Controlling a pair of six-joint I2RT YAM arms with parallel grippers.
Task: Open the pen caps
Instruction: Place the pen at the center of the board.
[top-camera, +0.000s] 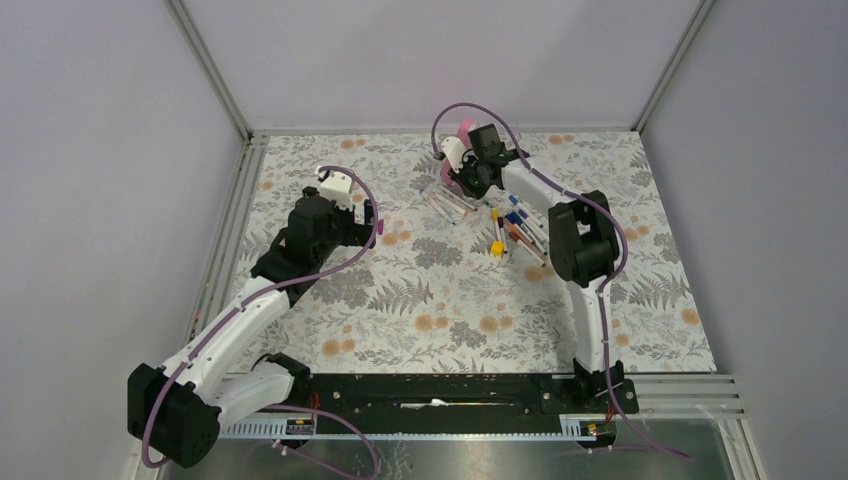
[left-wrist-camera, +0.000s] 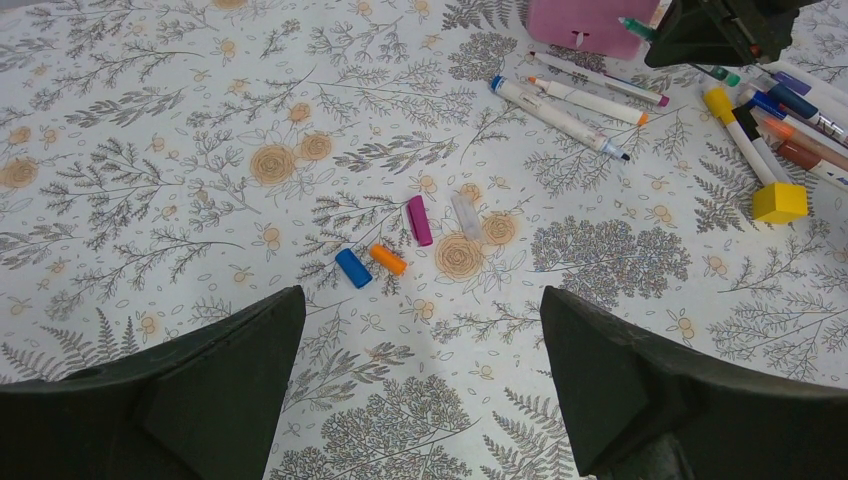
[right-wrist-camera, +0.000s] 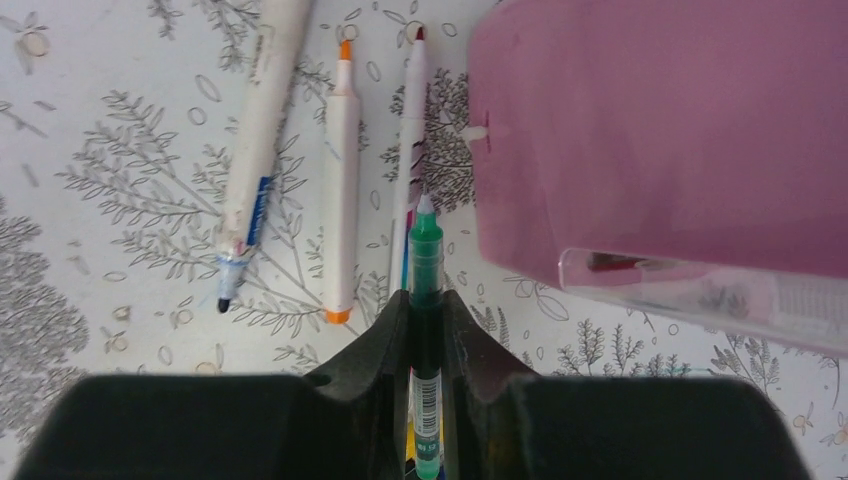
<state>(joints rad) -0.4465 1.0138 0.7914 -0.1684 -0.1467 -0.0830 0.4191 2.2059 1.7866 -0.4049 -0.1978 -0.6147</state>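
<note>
L gripper (left-wrist-camera: 420, 305): jaws spread wide, nothing held; hovers left of worktop (top-camera: 450, 320) centre, toward far edge.
Pen caps, loose, mid-worktop ahead of it: blue cap (left-wrist-camera: 352, 268), orange cap (left-wrist-camera: 388, 259), magenta cap (left-wrist-camera: 420, 220), clear cap (left-wrist-camera: 466, 215). All lie flat, near each other.
Uncapped markers (left-wrist-camera: 560, 118): three, side by side, nearer far edge.
R gripper (right-wrist-camera: 427, 300): pinching green pen (right-wrist-camera: 426, 240) lengthwise, close to far edge, just beside pink wedge (right-wrist-camera: 680, 130). Cap on/off: can't tell.
Capped pens (top-camera: 525, 228) + yellow cube (left-wrist-camera: 779, 202): right of centre.
Risks: thin pen may pivot or slip in pinch; a swing could knock wedge; L arm crossing low could scatter caps.
Room: near half of worktop open; far edge tight around R arm.
</note>
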